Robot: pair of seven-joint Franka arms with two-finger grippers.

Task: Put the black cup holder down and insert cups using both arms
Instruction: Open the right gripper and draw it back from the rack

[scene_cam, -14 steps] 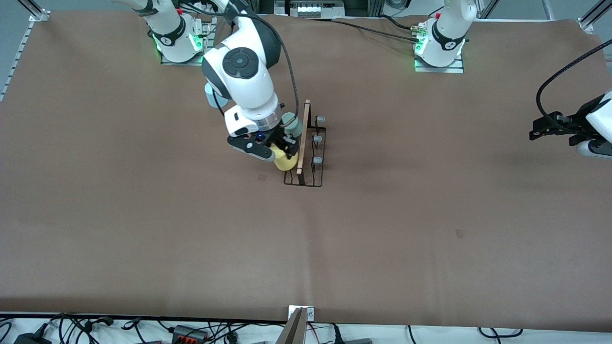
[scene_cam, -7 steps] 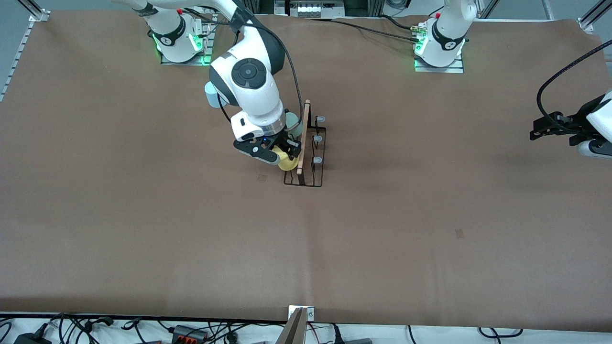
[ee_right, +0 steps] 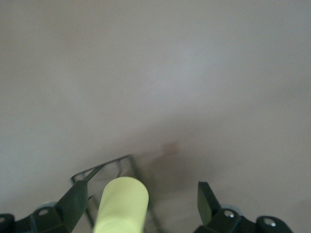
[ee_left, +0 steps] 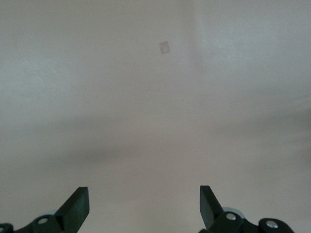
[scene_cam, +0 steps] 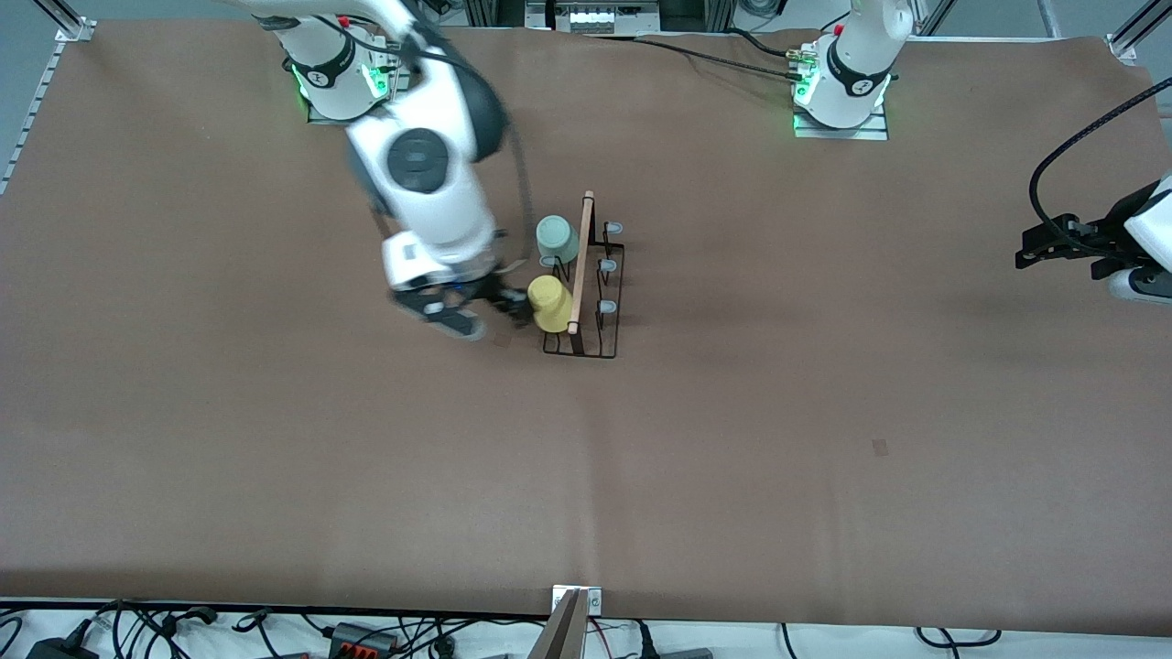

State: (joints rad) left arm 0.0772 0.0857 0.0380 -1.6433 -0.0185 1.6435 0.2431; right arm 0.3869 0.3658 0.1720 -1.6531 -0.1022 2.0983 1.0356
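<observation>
Black cup holder (scene_cam: pixel 586 293) — yellow cup (scene_cam: pixel 549 303), mint cup (scene_cam: pixel 556 239) on pegs; right hand (scene_cam: pixel 481 311) beside, open, empty; left hand (ee_left: pixel 144 206) open.

The right arm reaches from its base down over the table's middle, wrist pointing downward, and its right gripper (scene_cam: pixel 476 311) hangs low with fingers (ee_right: pixel 75 201) spread apart, holding nothing. The left arm waits at its table end, left gripper (ee_left: pixel 144 208) likewise spread and empty.

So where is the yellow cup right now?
The yellow cup sits upside down on the black cup holder, beside the wooden handle, nearer the front camera than the mint green cup.
</observation>
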